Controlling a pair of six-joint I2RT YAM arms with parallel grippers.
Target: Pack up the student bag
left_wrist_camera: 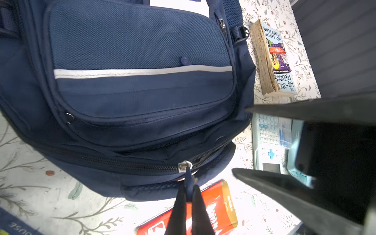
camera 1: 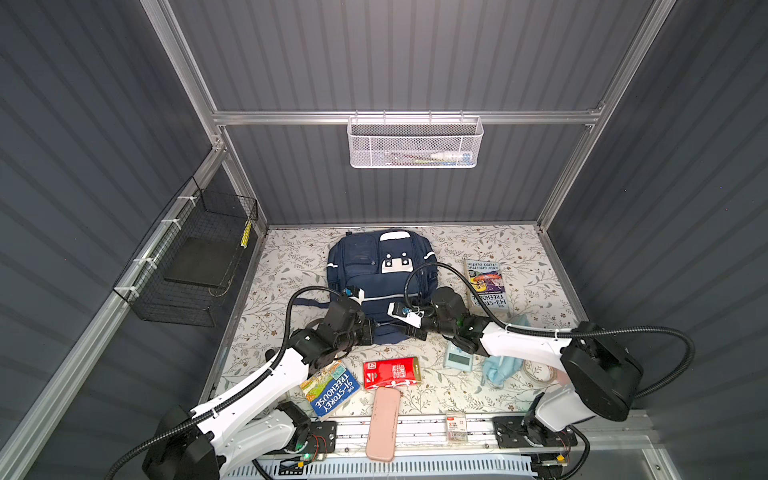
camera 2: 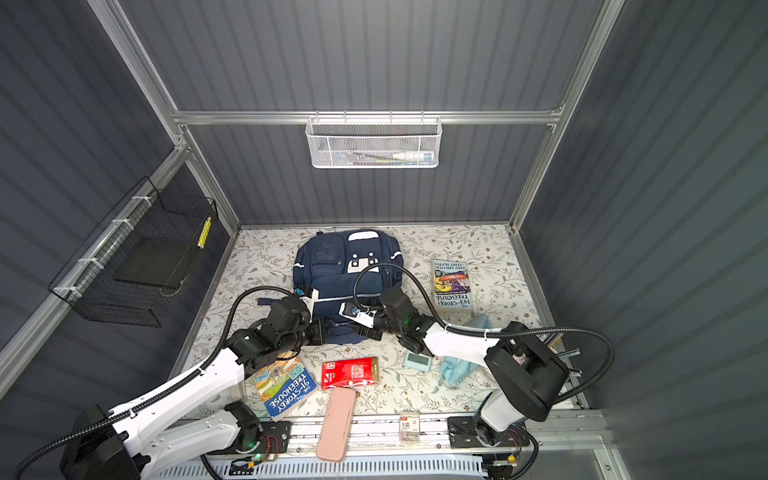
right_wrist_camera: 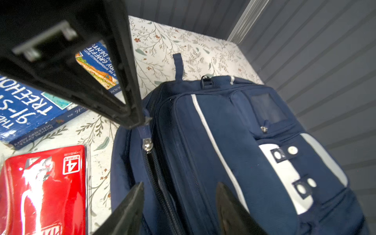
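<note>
The student bag [camera 1: 384,276] [camera 2: 347,274], a navy backpack with white stripes, lies flat at the middle back of the table. My left gripper [left_wrist_camera: 189,192] [camera 1: 368,332] is shut on the blue zipper pull [left_wrist_camera: 188,180] [right_wrist_camera: 145,130] of the bag's main zip, at the bag's near edge. The zip [right_wrist_camera: 160,183] runs open from the slider [right_wrist_camera: 147,144] towards my right gripper. My right gripper [right_wrist_camera: 180,188] [camera 1: 409,330] hangs open just over that zip and the near end of the bag [right_wrist_camera: 223,132], with only fabric between its fingers.
On the floral table lie a blue book [camera 1: 330,392], a second book [camera 1: 486,286], a red packet [camera 1: 390,372], a pink case [camera 1: 384,424], a pale calculator [camera 1: 459,357] and a light-blue pouch [camera 1: 500,370]. A white mesh basket [camera 1: 415,143] and a black wire basket [camera 1: 195,257] hang on the walls.
</note>
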